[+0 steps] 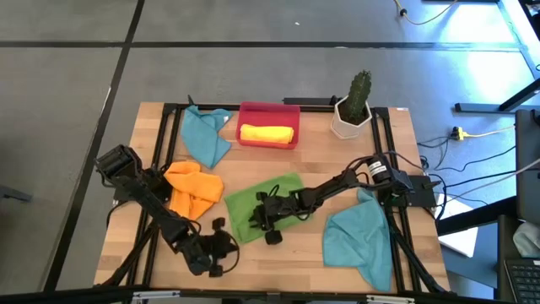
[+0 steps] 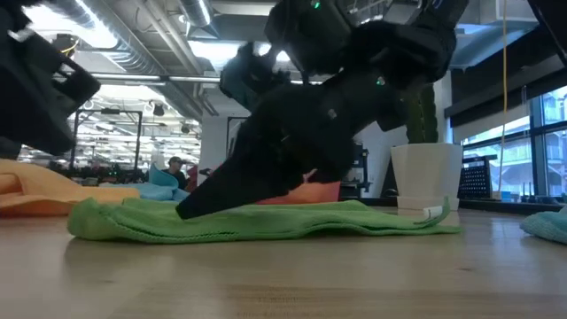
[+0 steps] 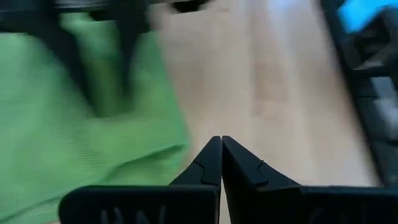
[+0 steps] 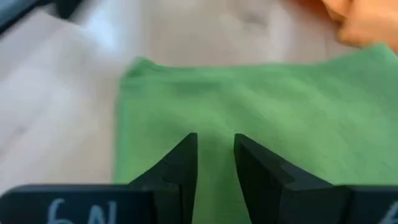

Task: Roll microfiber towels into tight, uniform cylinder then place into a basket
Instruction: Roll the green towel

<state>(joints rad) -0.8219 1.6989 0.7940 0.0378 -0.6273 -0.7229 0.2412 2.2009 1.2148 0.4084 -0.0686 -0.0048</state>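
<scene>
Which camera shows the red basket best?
The high view: the whole red basket shows from above, a rolled yellow towel inside. The low view gives only a reddish sliver behind the arm; neither wrist view shows it.

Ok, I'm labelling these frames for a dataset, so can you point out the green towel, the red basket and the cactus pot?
green towel (image 1: 253, 204), high view, on the bare left part of the cloth.
red basket (image 1: 268, 108), high view, on its far rim.
cactus pot (image 1: 348, 125), high view, on the white wall of the pot.
</scene>
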